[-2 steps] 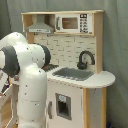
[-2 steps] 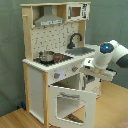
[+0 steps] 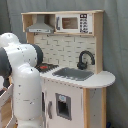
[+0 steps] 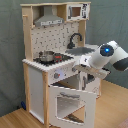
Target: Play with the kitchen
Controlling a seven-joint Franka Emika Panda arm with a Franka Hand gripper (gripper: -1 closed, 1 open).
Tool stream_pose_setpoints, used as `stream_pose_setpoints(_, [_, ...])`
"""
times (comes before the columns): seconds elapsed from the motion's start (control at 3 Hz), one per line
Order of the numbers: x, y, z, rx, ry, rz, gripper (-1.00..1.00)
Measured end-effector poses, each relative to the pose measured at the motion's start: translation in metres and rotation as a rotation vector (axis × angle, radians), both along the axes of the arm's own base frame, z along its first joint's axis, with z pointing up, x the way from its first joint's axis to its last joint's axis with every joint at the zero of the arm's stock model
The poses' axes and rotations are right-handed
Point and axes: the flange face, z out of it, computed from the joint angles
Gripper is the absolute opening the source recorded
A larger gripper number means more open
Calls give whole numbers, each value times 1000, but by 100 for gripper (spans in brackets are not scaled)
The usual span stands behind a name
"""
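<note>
- One toy kitchen point(image 4: 52, 65) stands upright on a wooden floor point(image 4: 15, 120) before a grey curtain point(image 4: 10, 50), a tall unit of white panels and pale wood; it fills the middle of both exterior views.
- Its oven door point(image 4: 70, 105) hangs open, swung outward from the left edge in the second exterior view; a windowed panel like this looks light and stiff, likely hinged, and probably best taken by its top edge or a handle rather than the pane.
- The whole unit looks too bulky to lift; its small moving parts are the sensible places to take hold.
- Counted on the counter point(image 3: 102, 79): one black faucet point(image 3: 85, 59), one sink point(image 3: 73, 73), one stovetop with one small pot point(image 4: 46, 56); above, one grey hood point(image 3: 41, 24) and one microwave-style cabinet point(image 3: 73, 23).
- One white robot arm point(image 4: 102, 56) reaches toward the front of the counter just above the open door; whether the hand is open or closed cannot be told.
</note>
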Motion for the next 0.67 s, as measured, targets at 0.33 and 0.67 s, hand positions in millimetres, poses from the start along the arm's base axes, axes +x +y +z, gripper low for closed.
stream_pose_setpoints(0.33, [5, 2, 1, -64, -78, 59, 100])
stream_pose_setpoints(0.67, [7, 4, 10, -120, -163, 108, 100])
